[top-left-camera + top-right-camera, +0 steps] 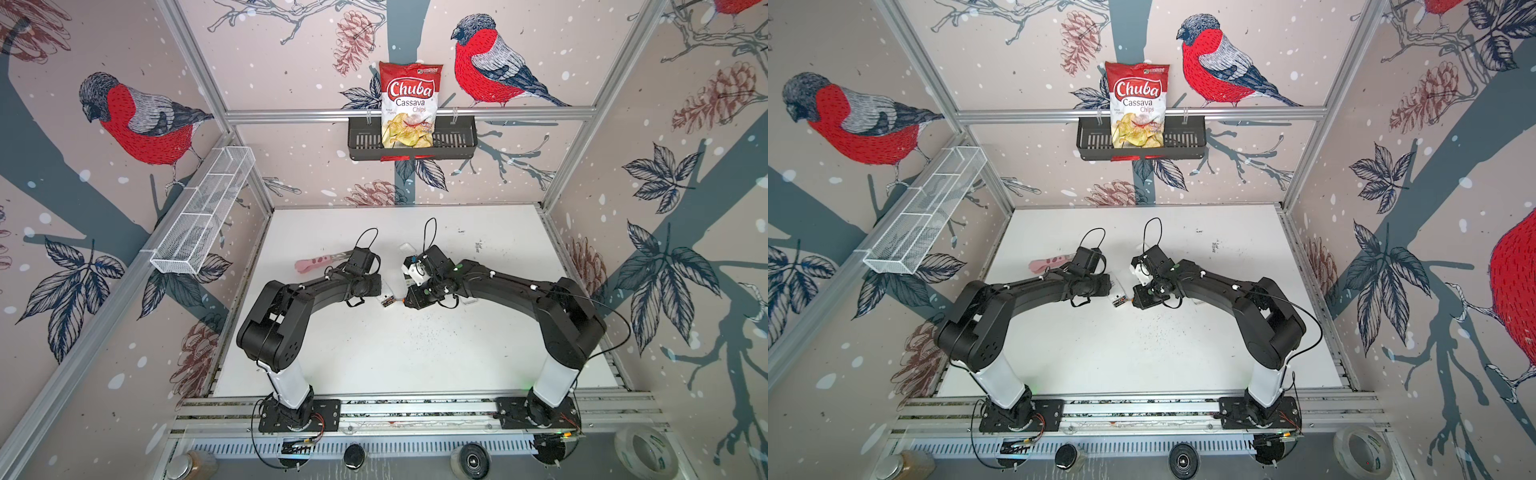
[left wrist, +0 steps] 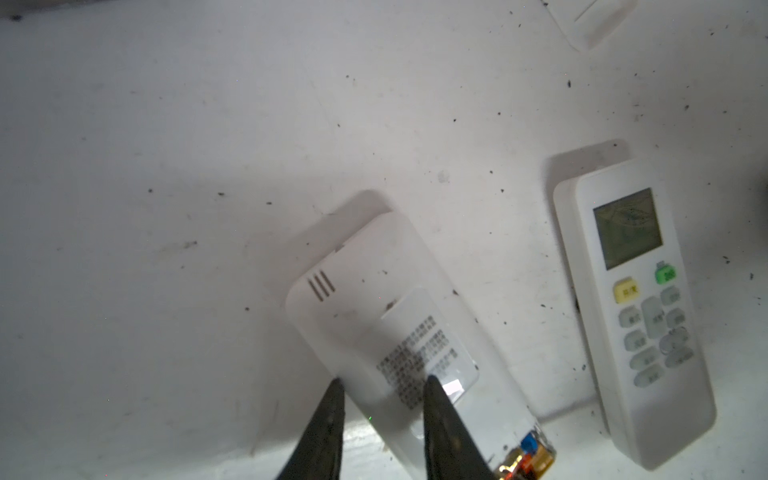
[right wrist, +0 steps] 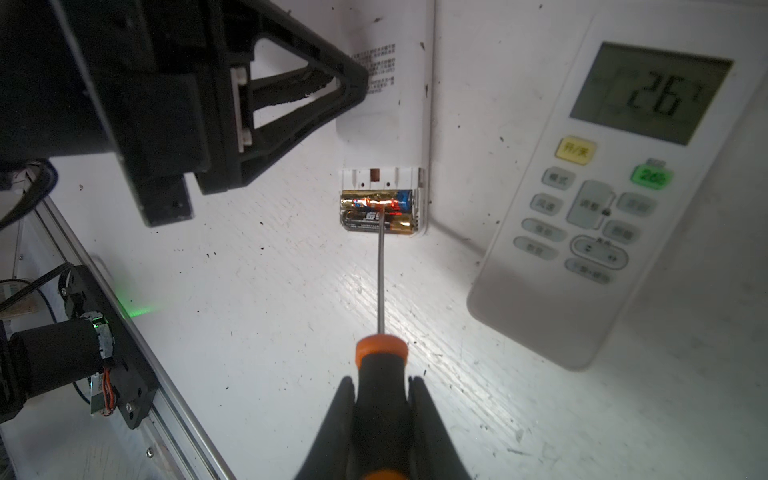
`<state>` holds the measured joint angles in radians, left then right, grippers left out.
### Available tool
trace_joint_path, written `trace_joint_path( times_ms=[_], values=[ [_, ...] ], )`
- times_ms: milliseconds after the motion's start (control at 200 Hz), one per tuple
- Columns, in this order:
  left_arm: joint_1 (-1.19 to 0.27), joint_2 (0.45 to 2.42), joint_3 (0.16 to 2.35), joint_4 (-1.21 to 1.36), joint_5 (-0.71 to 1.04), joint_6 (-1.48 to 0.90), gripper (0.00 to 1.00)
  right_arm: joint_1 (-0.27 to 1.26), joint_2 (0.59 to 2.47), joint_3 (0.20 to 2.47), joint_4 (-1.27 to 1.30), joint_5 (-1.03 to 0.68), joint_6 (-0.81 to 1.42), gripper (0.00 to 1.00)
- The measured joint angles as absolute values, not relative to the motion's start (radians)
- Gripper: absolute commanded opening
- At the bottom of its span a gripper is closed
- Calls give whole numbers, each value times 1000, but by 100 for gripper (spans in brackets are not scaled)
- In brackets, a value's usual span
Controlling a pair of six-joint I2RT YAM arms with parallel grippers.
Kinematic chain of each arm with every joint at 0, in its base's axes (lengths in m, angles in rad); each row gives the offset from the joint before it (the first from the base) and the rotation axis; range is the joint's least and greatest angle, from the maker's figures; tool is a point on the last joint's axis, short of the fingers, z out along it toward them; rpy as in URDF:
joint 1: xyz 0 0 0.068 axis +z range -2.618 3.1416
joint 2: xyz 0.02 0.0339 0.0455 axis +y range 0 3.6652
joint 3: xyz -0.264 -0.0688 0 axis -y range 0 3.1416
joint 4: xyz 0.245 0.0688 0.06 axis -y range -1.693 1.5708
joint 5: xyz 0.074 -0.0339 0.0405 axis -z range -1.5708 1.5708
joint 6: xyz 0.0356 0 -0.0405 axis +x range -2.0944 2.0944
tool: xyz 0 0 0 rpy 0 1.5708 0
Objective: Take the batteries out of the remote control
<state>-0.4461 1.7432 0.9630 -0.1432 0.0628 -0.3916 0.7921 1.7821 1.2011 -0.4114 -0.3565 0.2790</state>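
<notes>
Prying step: right end effector (image 3: 381, 380) clenched on the orange-and-black-handled screwdriver (image 3: 380, 282), tip at two black-and-gold cylindrical batteries (image 3: 378, 214) seated in the face-down white plastic remote (image 3: 399, 124); the left end effector (image 2: 383, 380) over that remote, grip unclear. Next: lever one cell up gently

Both top views look from high above the front rail (image 1: 415, 409) steeply down on the whole worktop (image 1: 374, 353), facing the back wall (image 1: 291, 62), and share nearly all of the scene. The left wrist camera looks from close past the left tool (image 2: 383, 379) onto the remote control (image 2: 353, 311); the right wrist camera looks along the screwdriver (image 3: 380, 270) in the right tool (image 3: 381, 380) at the same remote's batteries (image 3: 361, 224).
</notes>
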Motion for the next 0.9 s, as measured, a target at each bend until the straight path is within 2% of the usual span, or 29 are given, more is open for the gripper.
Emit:
trace_joint_path(
  times_ms=[205, 901],
  values=[
    [-456, 1783, 1039, -180, 52, -366, 28, 792, 1782, 1200, -405, -356, 279, 5],
    [-474, 1839, 1091, -162, 57, -340, 25, 791, 1779, 1186, -390, -355, 269, 2]
  ],
)
